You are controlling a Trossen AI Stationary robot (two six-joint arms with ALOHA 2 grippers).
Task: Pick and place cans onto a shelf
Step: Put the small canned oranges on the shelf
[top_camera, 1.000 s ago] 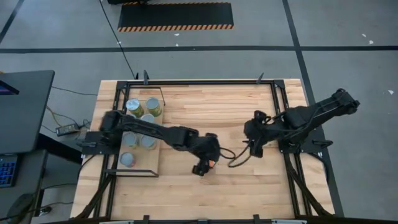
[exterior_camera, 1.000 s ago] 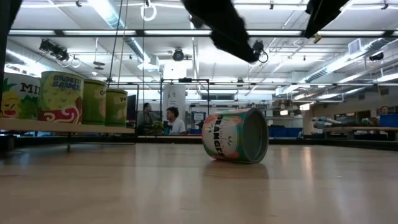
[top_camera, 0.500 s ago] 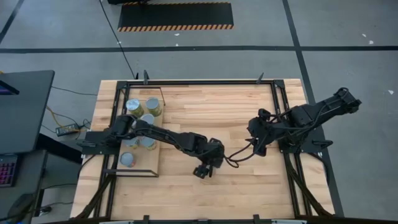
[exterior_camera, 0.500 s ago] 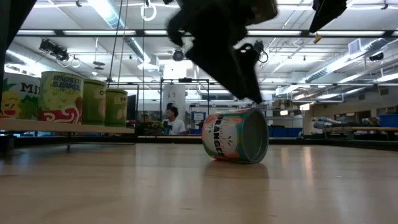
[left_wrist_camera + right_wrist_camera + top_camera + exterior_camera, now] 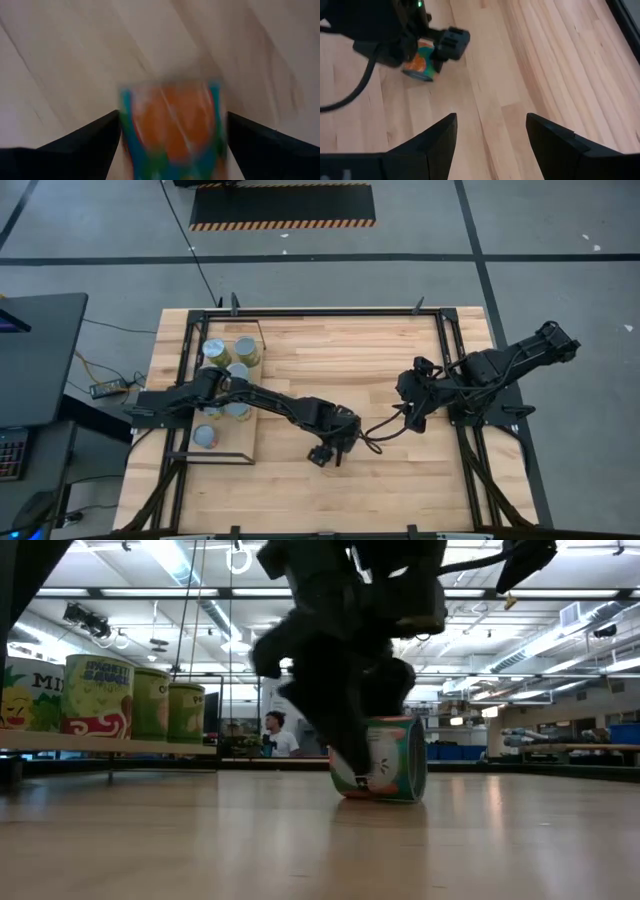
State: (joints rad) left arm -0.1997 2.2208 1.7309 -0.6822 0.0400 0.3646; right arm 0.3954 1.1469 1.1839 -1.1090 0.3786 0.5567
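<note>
Right of the shelf (image 5: 252, 442), high view: my left pincer (image 5: 327, 452) is down over the fallen can, which my arm hides from above. Six cans (image 5: 231, 373) stand on the shelf. My right pincer (image 5: 410, 418) waits further right, off from the can, over bare counter (image 5: 380, 340).

Low view, shelf at the far left with its standing cans (image 5: 98, 695): the orange-label can (image 5: 400, 762) lies on its side on the counter, well right of the shelf, round end facing right. My left pincer (image 5: 345, 755) has one finger crossing the can's front, tip at counter level.

Left wrist view: the can (image 5: 172, 127) sits between my two spread fingers (image 5: 87, 137), one on each side; pincer open, not yet gripping.

Right wrist view: my right pincer (image 5: 491, 137) is open and empty; beyond it the can (image 5: 421, 62) lies under my left pincer (image 5: 432, 52).

Judgement on the step: this is the grasp. To do it well I'd centre the can's length between the fingers, keep the tips just off the wood, and close evenly so the round body doesn't roll or squirt out. It will need righting before it goes on the shelf.
</note>
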